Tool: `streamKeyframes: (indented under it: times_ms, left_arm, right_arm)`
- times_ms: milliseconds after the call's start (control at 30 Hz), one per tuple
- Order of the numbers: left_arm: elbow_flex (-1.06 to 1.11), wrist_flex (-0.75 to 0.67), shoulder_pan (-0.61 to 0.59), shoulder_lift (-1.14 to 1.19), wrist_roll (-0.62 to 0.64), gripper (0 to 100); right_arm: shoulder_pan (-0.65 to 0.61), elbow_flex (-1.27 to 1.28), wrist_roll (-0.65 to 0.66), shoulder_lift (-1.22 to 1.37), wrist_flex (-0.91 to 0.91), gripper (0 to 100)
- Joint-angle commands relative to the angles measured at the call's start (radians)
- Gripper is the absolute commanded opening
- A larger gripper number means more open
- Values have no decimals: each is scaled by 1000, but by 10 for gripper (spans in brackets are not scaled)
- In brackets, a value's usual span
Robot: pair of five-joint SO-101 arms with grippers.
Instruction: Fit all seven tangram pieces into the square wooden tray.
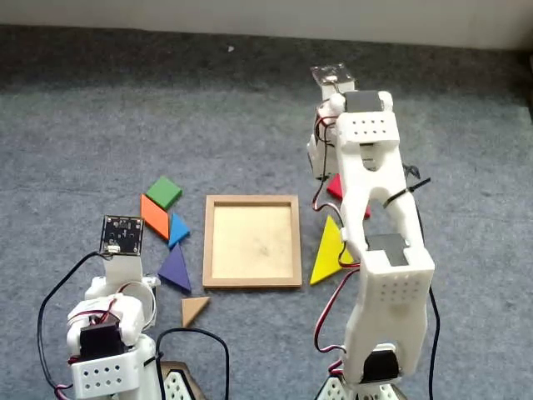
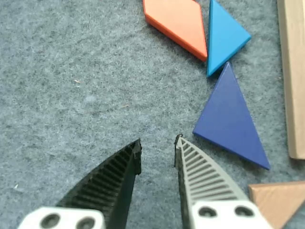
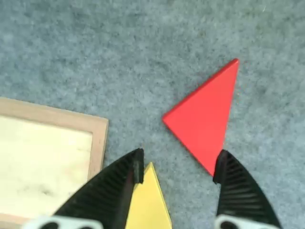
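0 of 7 pieces point(image 1: 330, 250) lie in the tray point(image 1: 252, 201); left gripper point(image 2: 157, 145), and right gripper point(image 3: 180, 160) near the red triangle point(image 3: 205, 114), both gape empty.

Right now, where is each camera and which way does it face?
High view: overhead, looking down at tray, left arm and right arm.
Left wrist view: on left arm, down past open left gripper at dark blue triangle.
Right wrist view: on right arm, down past open right gripper at red triangle.
Shared: all three show the tray.
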Motion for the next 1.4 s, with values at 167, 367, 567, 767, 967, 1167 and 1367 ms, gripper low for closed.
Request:
streamKeyframes:
  times_ms: [167,367,567,767,967,1167,1367]
  left_arm:
    - [19,-14,-16,-30,6,133]
    - [19,-14,-16,-30,6,133]
    - [19,-14,-16,-30,6,133]
    - [19,-14,-16,-30,6,133]
    - [19,-14,-16,-30,6,133]
    - [19,-14,-16,-30,6,133]
    - [19,-14,-16,-30,6,133]
  right_arm:
    - [13,-108,-43,165,-53,271]
    - [19,-163,-40,205,-50,334]
    - [61,-183,-38,214,-56,334]
    - [58,-183,-38,289,-87,333]
    - [39,-185,-37,305,-58,333]
    - [31,-185,-37,306,-54,332]
    - [53,-183,-35,312,-51,274]
